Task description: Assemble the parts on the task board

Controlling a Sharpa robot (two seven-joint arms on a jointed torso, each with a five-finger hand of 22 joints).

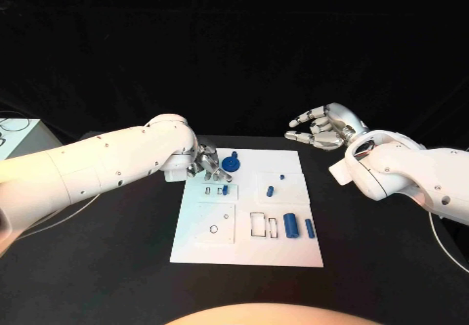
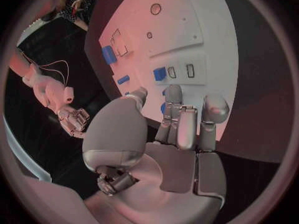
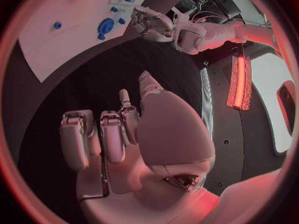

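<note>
Head view, from the left: the left hand (image 1: 208,164) hangs over the near-left top corner of the white board (image 1: 200,250), its silver fingers pointing down beside a round blue part (image 1: 230,163) with a knob. Whether anything is pinched in those fingers I cannot tell; the left wrist view shows the fingers (image 2: 207,115) drawn fairly close together above a small blue block (image 2: 159,73) sitting next to two empty slots. Further along the board lie a short blue peg (image 1: 270,191), a fat blue cylinder (image 1: 290,221) and a slimmer blue bar (image 1: 310,228) by outlined rectangular pockets. At the right, the right hand (image 1: 320,128) is raised off the black worktop (image 1: 391,271), well apart from the board, fingers loosely curled and holding nothing.

My guess is that the left hand is working on the small pieces near the top corner. To do it well, come straight down, keep the fingertips narrow, and line the part up square with its pocket before pressing.

The board looks flat, smooth and matt; the parts look like hard, glossy plastic, mostly round or blocky
</note>
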